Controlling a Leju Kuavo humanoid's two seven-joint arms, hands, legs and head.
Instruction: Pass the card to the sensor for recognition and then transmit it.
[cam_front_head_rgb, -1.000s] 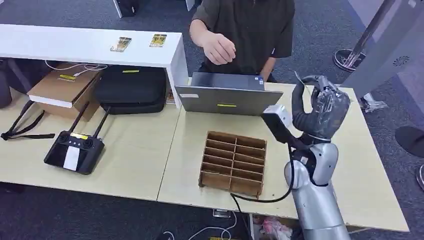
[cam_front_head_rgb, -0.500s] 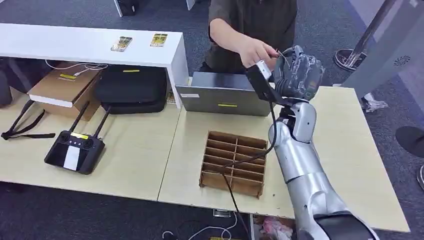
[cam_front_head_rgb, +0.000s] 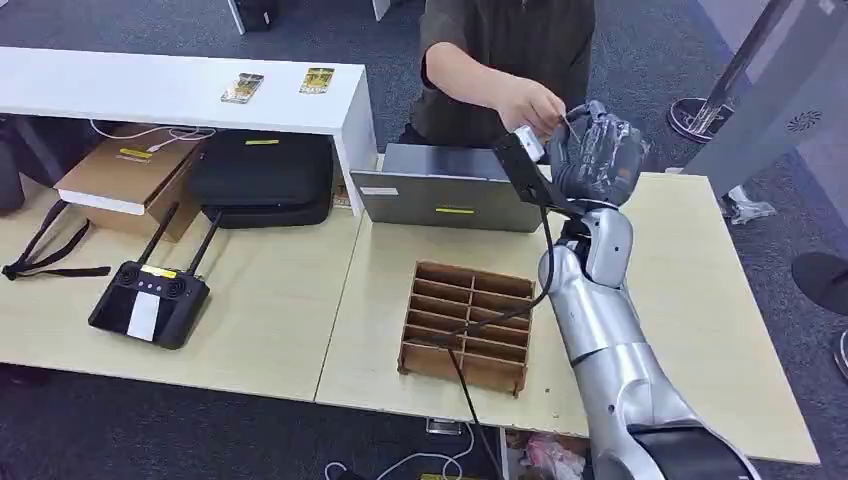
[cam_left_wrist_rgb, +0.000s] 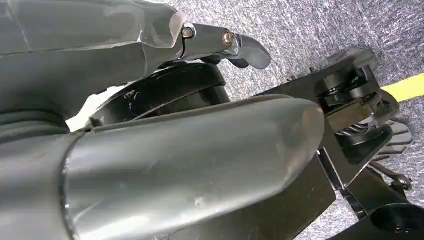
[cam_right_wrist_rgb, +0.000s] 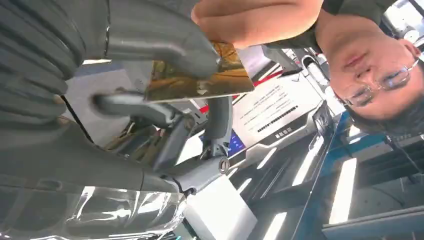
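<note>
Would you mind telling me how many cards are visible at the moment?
3. Two cards lie on the white shelf, one beside the other. The third card is held by the right hand, where the person's hand meets it.

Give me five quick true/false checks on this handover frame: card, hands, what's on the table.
1. The right hand is raised above the laptop. True.
2. The card lies flat on the table. False: it is pinched under the right hand's thumb, seen in the right wrist view.
3. A person's hand reaches to the right hand. True.
4. The wooden divider box holds several cards. False: its compartments look empty.
5. The remote sits on the white shelf. False: it lies on the table; two cards lie on the shelf.
</note>
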